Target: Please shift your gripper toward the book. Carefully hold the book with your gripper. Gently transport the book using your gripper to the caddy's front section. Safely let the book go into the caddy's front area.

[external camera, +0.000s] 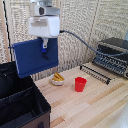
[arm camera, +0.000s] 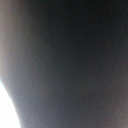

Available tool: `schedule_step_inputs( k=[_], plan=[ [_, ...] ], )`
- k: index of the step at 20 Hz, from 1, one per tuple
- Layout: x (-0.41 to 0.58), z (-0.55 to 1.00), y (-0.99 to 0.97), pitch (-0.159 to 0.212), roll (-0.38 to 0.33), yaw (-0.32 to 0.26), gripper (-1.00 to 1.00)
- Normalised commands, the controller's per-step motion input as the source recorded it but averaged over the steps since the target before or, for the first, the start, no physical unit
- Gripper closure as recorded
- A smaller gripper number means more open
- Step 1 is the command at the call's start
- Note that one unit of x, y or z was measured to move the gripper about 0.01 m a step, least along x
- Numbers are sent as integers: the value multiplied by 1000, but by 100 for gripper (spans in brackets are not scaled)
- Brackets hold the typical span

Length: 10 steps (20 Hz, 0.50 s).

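My gripper (external camera: 45, 48) pinches the navy book (external camera: 34, 58) by its top edge, hanging it upright in mid-air above the black caddy (external camera: 22, 102), ready for lowering in.

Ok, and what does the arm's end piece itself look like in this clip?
In the exterior view, the gripper has a white boxy body beneath a grey-and-white rounded wrist section. Its short jaws are light grey with blue at the tips. A dark cable loops away from the body toward the exterior view's right. No markings are legible.
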Motion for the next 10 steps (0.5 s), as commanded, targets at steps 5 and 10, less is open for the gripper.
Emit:
schedule_step_inputs(
  k=[5,10],
  plan=[
    [-214,86,798,10,0,-54,100],
    [-214,95,785,19,0,-53,100]
  ],
)
